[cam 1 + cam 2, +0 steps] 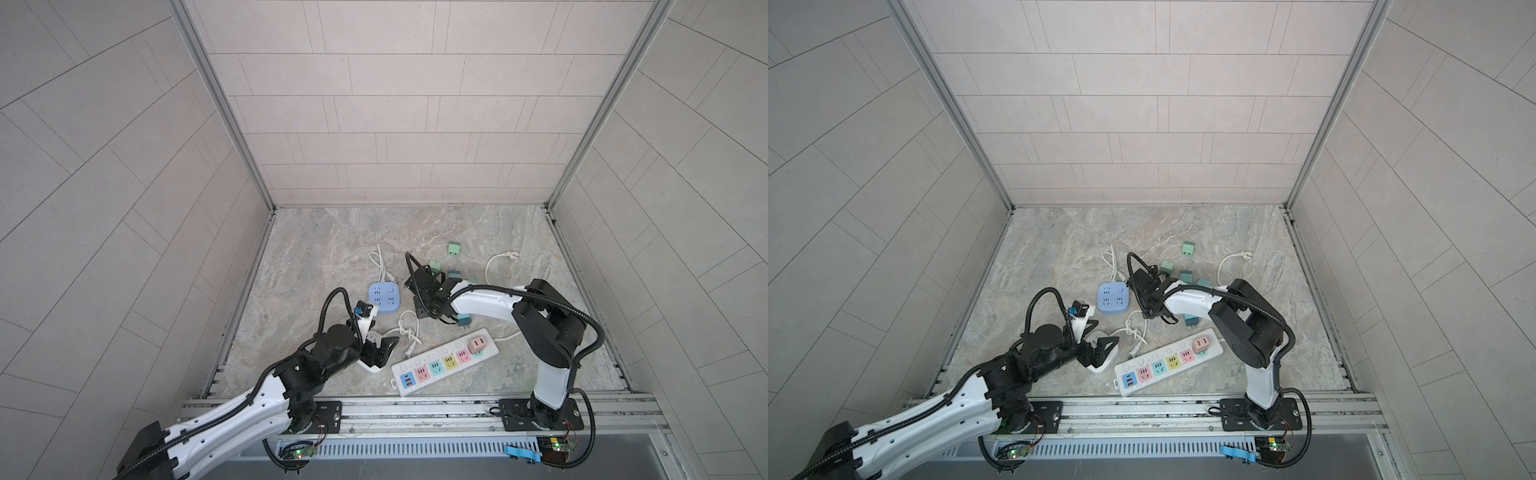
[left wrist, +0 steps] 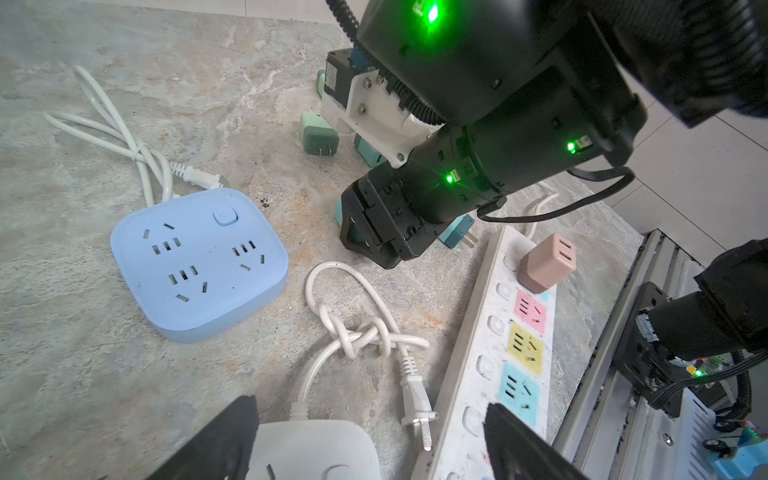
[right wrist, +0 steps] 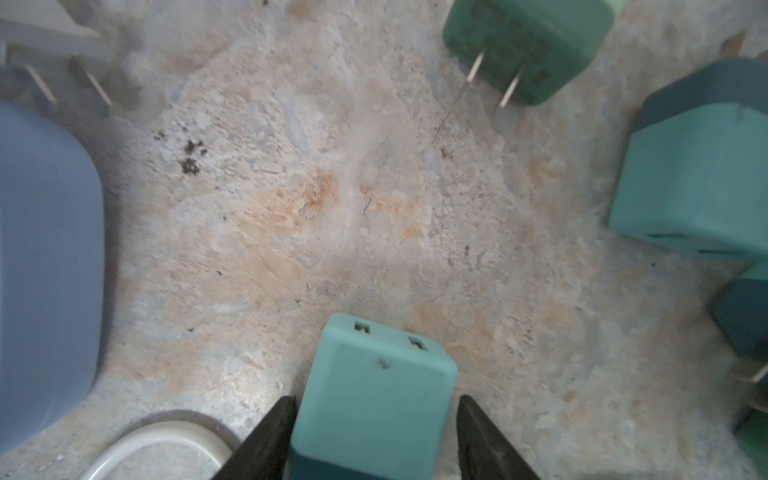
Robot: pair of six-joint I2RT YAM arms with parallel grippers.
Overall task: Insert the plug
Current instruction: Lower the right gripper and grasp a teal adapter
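Observation:
A teal two-slot plug (image 3: 374, 395) rests on the marble floor between the fingers of my right gripper (image 3: 376, 403). One finger touches its side and a thin gap shows at the other. In both top views the right gripper (image 1: 422, 311) points down beside the blue square socket block (image 1: 384, 296). The long white power strip (image 1: 444, 363) with coloured sockets lies at the front, a pink adapter (image 1: 476, 344) plugged into its far end. My left gripper (image 2: 368, 415) hangs wide open over a white square socket block (image 2: 316, 449), holding nothing.
More green and teal plugs (image 3: 528, 50) (image 3: 698, 178) lie close around the right gripper. A knotted white cord with a flat plug (image 2: 417, 407) lies between the blue block (image 2: 199, 266) and the strip (image 2: 478, 332). A metal rail (image 1: 415, 409) borders the front.

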